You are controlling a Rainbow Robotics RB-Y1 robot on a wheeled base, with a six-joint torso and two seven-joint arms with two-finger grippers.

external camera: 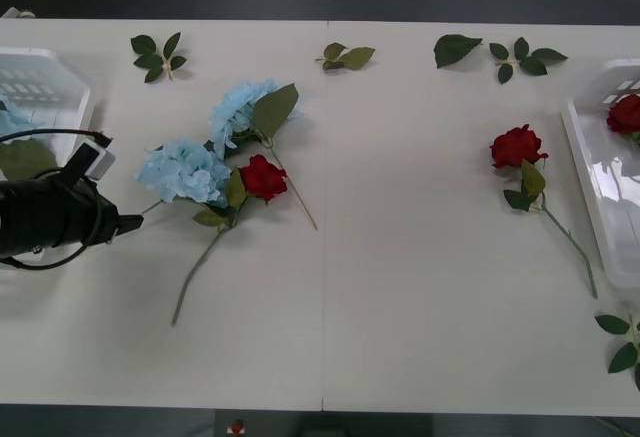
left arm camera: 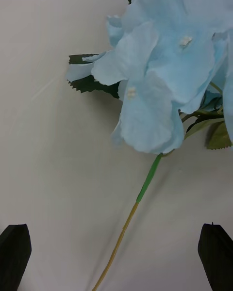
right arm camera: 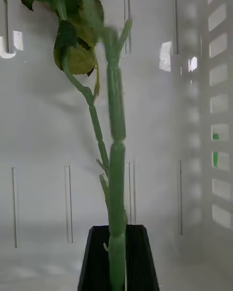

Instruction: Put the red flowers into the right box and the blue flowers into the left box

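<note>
fingers of the left gripper (left arm camera: 115,257) stood apart near a blue flower (external camera: 183,171); the right gripper (right arm camera: 116,259) clenched a rose stem (right arm camera: 115,174) over the right box (external camera: 600,172).

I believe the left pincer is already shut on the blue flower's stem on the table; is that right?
Not quite. The left pincer is open: in the left wrist view its fingers stand wide apart either side of the blue flower's stem, which lies untouched on the table.

bare table (external camera: 420,287) mid-right, flowers (external camera: 215,162) crowding left
</note>
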